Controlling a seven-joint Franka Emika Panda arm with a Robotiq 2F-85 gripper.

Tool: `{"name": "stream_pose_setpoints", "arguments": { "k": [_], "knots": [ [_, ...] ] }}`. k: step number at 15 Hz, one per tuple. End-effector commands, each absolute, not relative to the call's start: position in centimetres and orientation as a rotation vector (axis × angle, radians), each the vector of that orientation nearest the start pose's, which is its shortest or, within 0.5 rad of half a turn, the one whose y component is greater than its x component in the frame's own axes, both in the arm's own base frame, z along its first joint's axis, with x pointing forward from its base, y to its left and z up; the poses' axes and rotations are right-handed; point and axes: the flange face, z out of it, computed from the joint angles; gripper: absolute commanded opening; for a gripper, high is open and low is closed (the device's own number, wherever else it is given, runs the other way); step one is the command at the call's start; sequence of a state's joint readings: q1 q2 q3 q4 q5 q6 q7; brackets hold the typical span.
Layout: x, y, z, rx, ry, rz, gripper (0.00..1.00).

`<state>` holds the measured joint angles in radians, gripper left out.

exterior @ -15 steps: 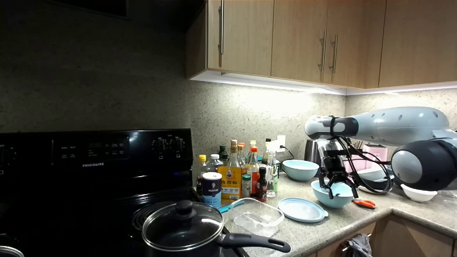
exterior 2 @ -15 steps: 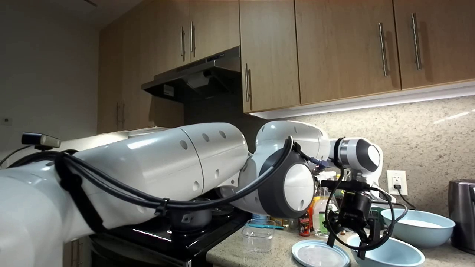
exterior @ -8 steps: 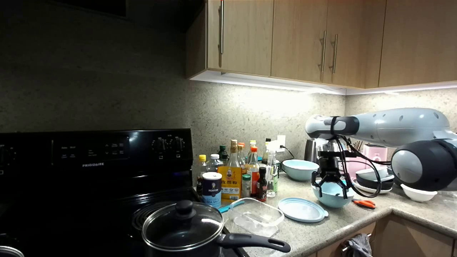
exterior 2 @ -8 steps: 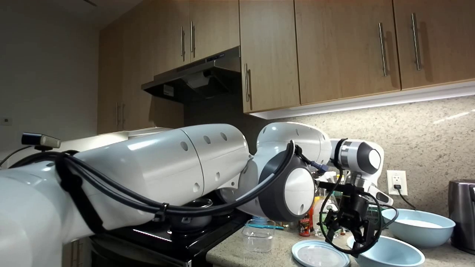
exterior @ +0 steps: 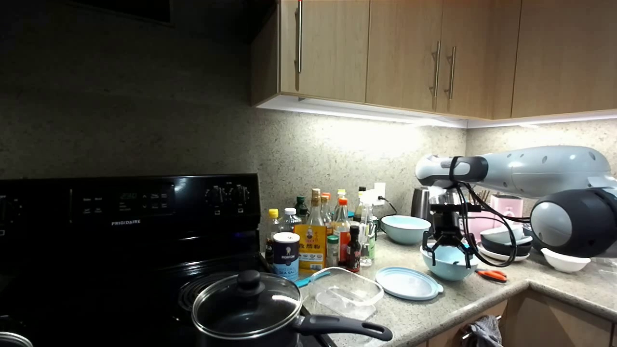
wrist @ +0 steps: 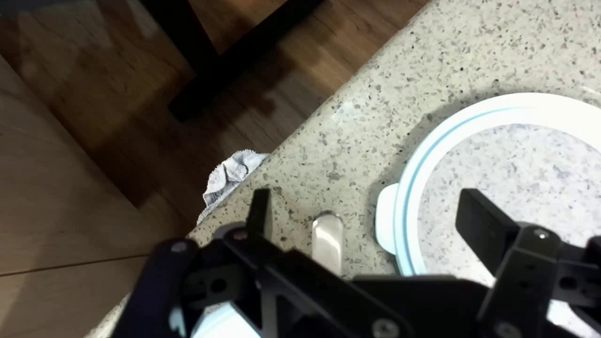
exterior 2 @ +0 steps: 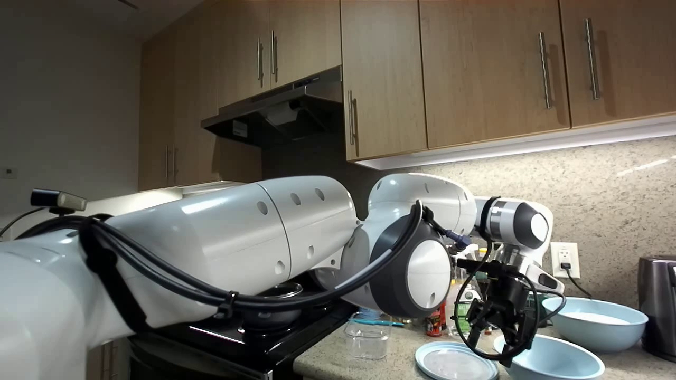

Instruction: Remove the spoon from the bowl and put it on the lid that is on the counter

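Okay, in an exterior view the gripper points down, overlapping the bowl; it's released, jaws well apart. Bowl is pale blue-green, upright on the counter. Lid, pale blue, lies flat just beside it; orange handles sit near the bowl's opposite side. Clear container near the lid, covered pot past that on the stove. Also in an exterior view, kettle at the frame edge, second blue bowl beside it; gripper overlaps the first bowl's rim on the lid side, above or in front, unclear. Wrist view: fingers wide apart, spoon showing in the gap between them, clear of both; its shiny rounded handle end reaches over the counter, rest hidden behind the gripper, so can't tell whether its head is in the bowl. Lid's tab near the handle, not touching. Sliver of bowl at the bottom, mostly blocked. Grey towel hangs at the counter edge.
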<state>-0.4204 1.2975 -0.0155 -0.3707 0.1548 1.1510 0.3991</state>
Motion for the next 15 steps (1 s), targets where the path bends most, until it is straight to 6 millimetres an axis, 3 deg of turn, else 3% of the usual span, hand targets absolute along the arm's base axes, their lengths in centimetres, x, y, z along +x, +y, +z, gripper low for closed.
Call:
{"name": "stream_pose_setpoints", "arguments": {
  "k": [1, 3, 4, 5, 13, 14, 15],
  "knots": [
    [67.6, -30.0, 24.7, -2.542, 1.293, 0.788, 1.0],
    [67.5, -30.3, 24.3, -2.498, 1.363, 0.788, 1.0],
    [67.4, -30.4, 24.1, -2.479, 1.377, 0.798, 0.75],
    [67.4, -30.5, 24.0, -2.467, 1.386, 0.799, 0.74],
    [67.7, -30.1, 23.7, -2.49, 1.407, 0.796, 0.2],
    [67.6, -30.1, 24.0, -2.504, 1.402, 0.803, 0.31],
    [67.5, -30.2, 23.6, -2.515, 1.38, 0.803, 0.58]
  ]
}}
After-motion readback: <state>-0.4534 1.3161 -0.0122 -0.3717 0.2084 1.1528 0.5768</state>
